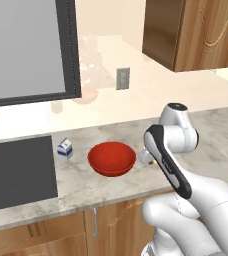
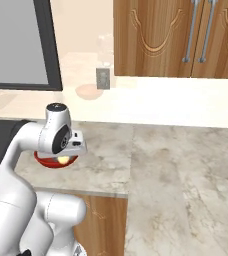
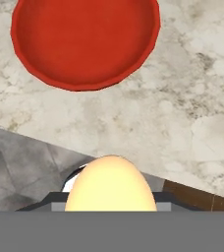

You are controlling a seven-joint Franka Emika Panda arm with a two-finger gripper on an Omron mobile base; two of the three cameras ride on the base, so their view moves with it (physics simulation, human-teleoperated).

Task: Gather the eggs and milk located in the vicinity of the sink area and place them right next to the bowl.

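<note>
My gripper (image 3: 110, 199) is shut on a pale yellowish egg (image 3: 110, 184), held just above the marble counter. The red bowl (image 3: 84, 42) lies a short way ahead of it in the hand view. From the left base view, the gripper (image 1: 146, 157) hangs right beside the right rim of the bowl (image 1: 111, 158), partly hidden by my forearm. The milk (image 1: 65, 149), a small white and blue carton, stands upright on the counter just left of the bowl, between it and the dark sink area (image 1: 18, 172). In the right base view the egg (image 2: 63, 160) peeks out under my hand, against the bowl (image 2: 47, 161).
The counter's front edge (image 1: 111, 197) runs close below the bowl, with wooden cabinet doors under it. Upper cabinets (image 2: 178, 37) hang at the right. A wall outlet (image 1: 123, 78) sits behind the bowl. Marble counter (image 2: 186, 165) stretches off to the right.
</note>
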